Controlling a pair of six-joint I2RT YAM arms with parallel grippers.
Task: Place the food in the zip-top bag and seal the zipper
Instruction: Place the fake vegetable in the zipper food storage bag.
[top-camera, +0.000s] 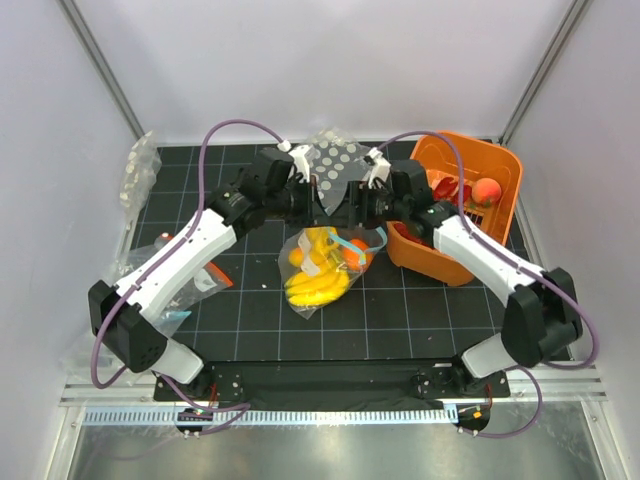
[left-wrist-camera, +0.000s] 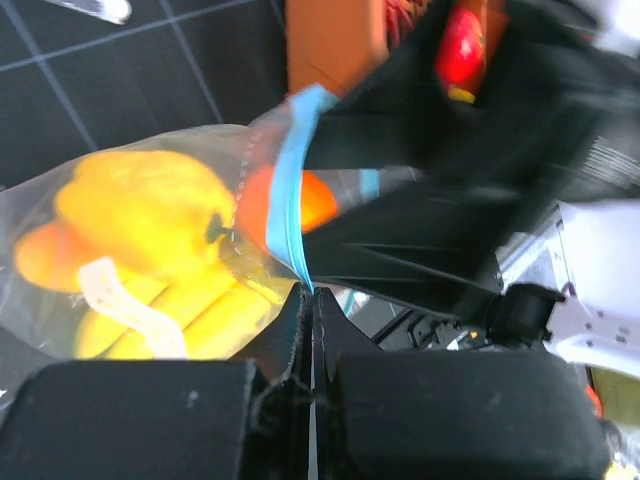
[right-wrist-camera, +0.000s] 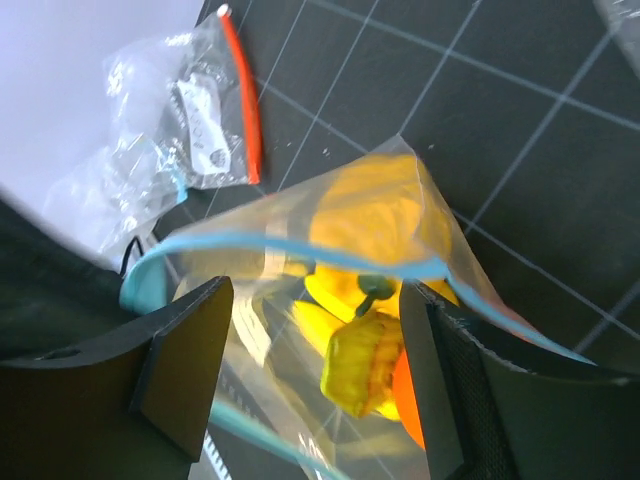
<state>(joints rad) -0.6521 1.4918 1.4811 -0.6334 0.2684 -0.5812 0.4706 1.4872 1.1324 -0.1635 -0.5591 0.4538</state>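
The zip-top bag (top-camera: 320, 265) lies mid-table with its mouth toward the grippers. Inside it are the yellow banana bunch (top-camera: 318, 287), small oranges (top-camera: 358, 256) and a yellow-orange mango-like piece (left-wrist-camera: 140, 210). My left gripper (top-camera: 322, 205) is shut on the light-blue zipper strip (left-wrist-camera: 292, 215), pinching its end at the jaw tips (left-wrist-camera: 311, 297). My right gripper (right-wrist-camera: 315, 370) is open. Its fingers (right-wrist-camera: 185, 360) stand either side of the bag's gaping mouth, where the zipper (right-wrist-camera: 300, 250) bows apart. The banana stem (right-wrist-camera: 365, 365) shows between them.
An orange basket (top-camera: 495, 170) with red apples and chillies stands at the right, close to the right arm. A clear dotted bag (top-camera: 335, 158) lies behind the grippers. Other clear bags lie at the left (top-camera: 140, 175), one with an orange-red strip (right-wrist-camera: 245, 100).
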